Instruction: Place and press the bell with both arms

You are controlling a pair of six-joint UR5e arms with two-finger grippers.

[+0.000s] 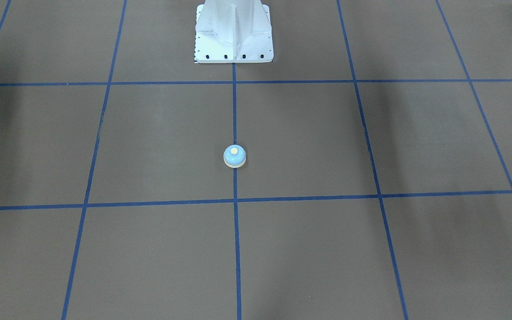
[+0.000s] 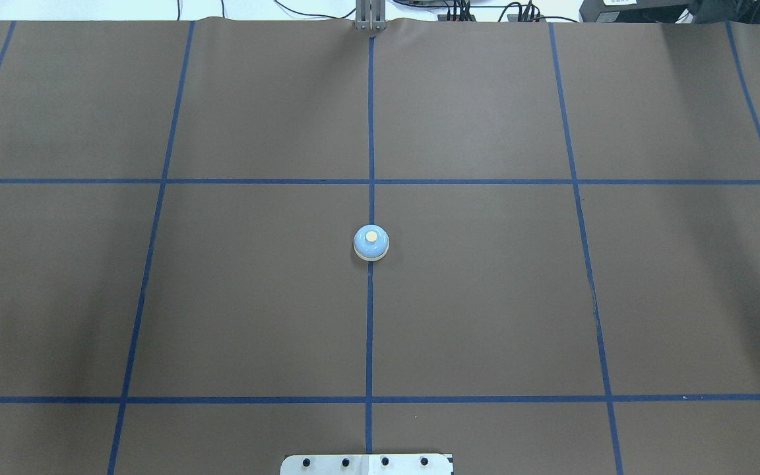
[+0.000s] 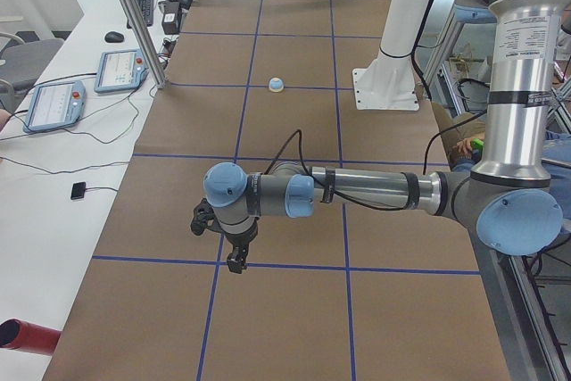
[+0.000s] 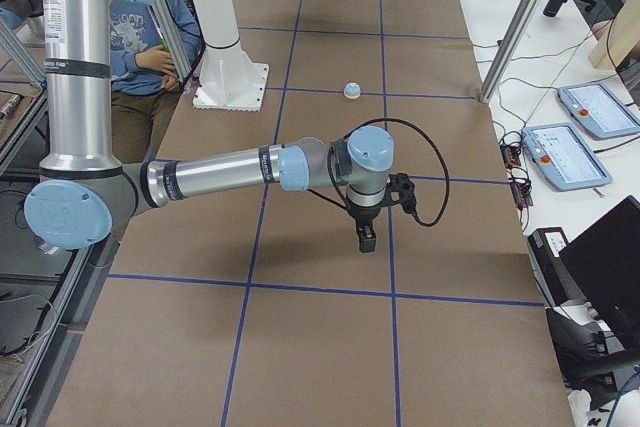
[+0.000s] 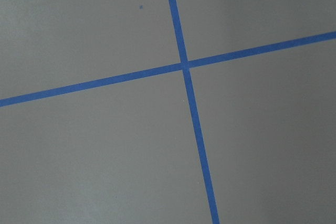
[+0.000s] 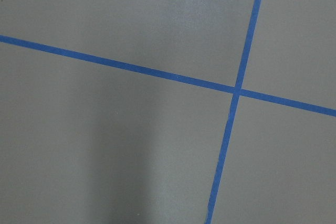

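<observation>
The small light-blue bell (image 2: 371, 243) with a cream button stands alone on the centre blue tape line; it also shows in the front view (image 1: 234, 156) and both side views (image 3: 277, 85) (image 4: 352, 90). My left gripper (image 3: 236, 260) hangs above the table far from the bell, toward the left end. My right gripper (image 4: 366, 239) hangs above the table toward the right end, also far from it. Both show only in the side views, so I cannot tell if they are open or shut. The wrist views show only brown table and tape.
The white pedestal base (image 1: 234, 35) stands on the near side of the bell. A seated person (image 4: 140, 37) is beside the pedestal. Control tablets (image 3: 53, 104) (image 4: 565, 152) and cables lie on the white bench along the far edge. A metal post (image 3: 134, 15) stands there.
</observation>
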